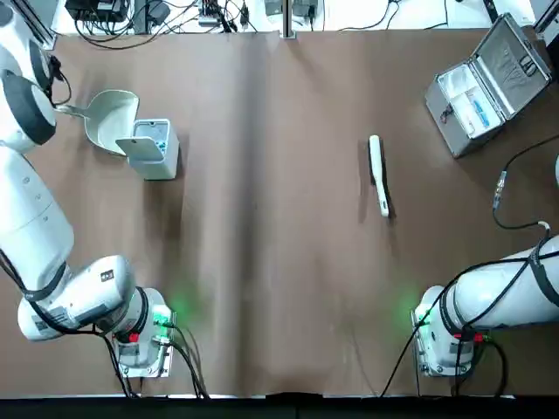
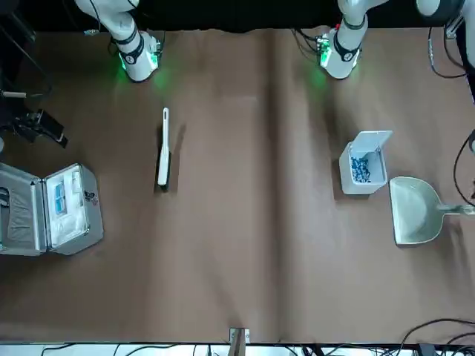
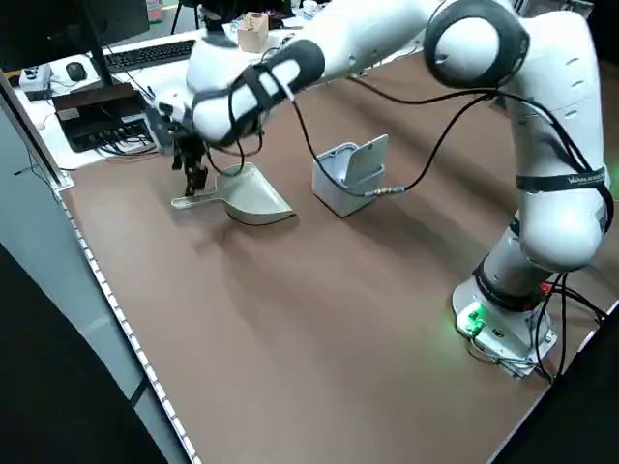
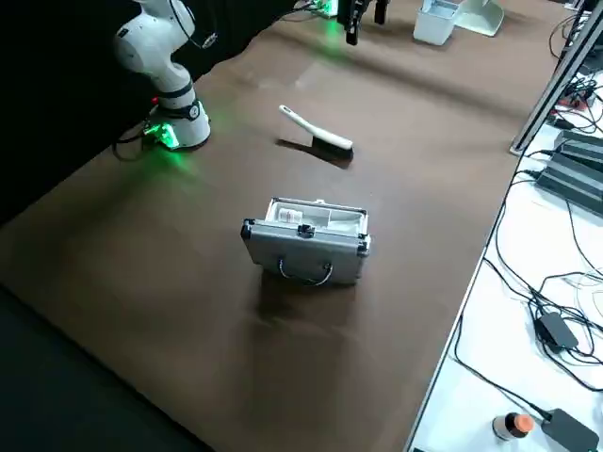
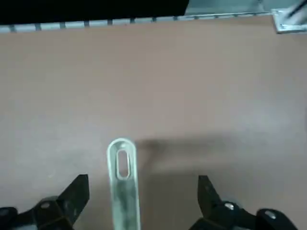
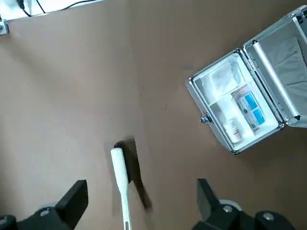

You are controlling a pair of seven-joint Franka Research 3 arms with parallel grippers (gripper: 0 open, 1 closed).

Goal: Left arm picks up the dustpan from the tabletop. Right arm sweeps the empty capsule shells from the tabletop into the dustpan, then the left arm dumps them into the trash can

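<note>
The cream dustpan (image 1: 112, 118) (image 2: 414, 211) (image 3: 250, 196) lies flat on the table at the far left, its mouth toward the trash can (image 1: 153, 148) (image 2: 364, 170) (image 3: 348, 174). The can's lid is flipped up. The empty capsule shells (image 2: 361, 169) show as blue specks inside it. My left gripper (image 5: 144, 181) (image 3: 193, 174) hangs open over the dustpan's thin handle (image 5: 122, 182), which lies well below the fingers and touches neither. My right gripper (image 6: 141, 184) is open and high above the table, holding nothing.
A narrow white brush (image 1: 378, 173) (image 2: 163, 152) (image 6: 121, 177) lies on the table right of centre. An open silver metal case (image 1: 489, 83) (image 2: 48, 211) (image 6: 249, 105) stands at the far right. Cables run along the far edge.
</note>
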